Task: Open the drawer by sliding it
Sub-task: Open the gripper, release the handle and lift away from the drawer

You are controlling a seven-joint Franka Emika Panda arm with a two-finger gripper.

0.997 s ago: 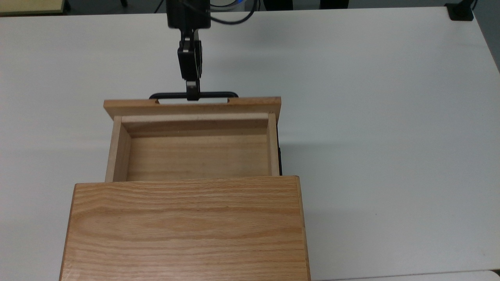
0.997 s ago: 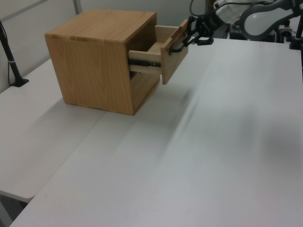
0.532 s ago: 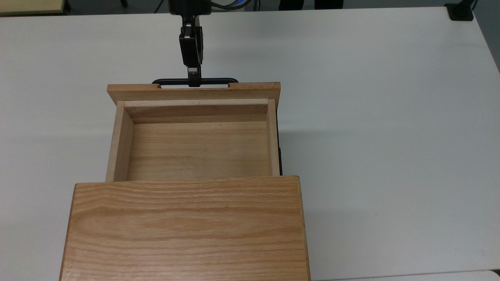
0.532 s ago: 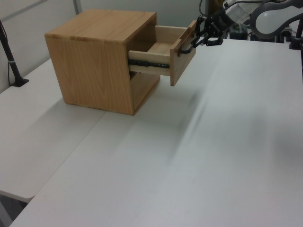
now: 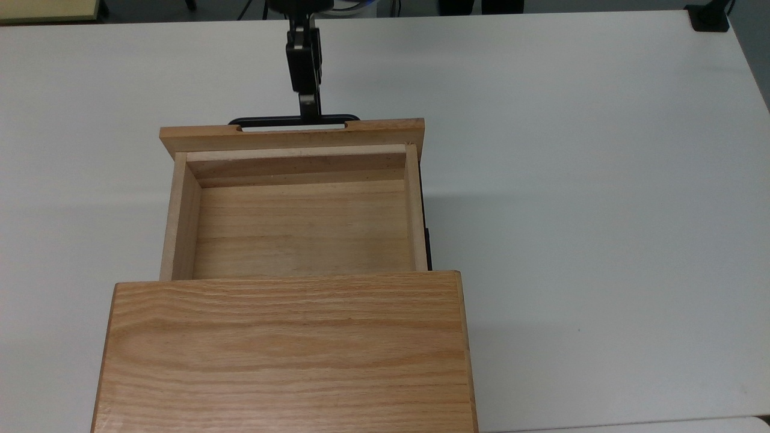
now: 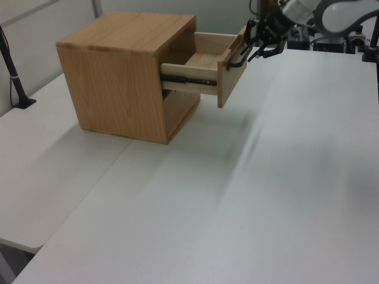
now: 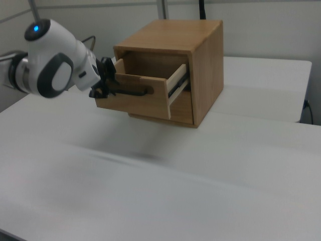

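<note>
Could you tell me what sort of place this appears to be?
Probably a robotics lab: a robot arm works at a bare white table, its gripper at the handle of a lone cabinet's drawer.

Even, diffuse light from overhead fills all three views, bright without harsh glare, and the white table (image 5: 601, 180) reads as pale grey with a soft sheen toward its far edge in the top view. Shadows are faint and soft-edged: a dim band lies on the table beside the drawer (image 5: 301, 222) on the top view's right, and a blurred grey patch sits under the drawer front in the left and right views. The top view is crisp, showing fine wood grain on the cabinet (image 5: 289, 355), while the left and right views are softer, with smeary streaks across the tabletop.
</note>
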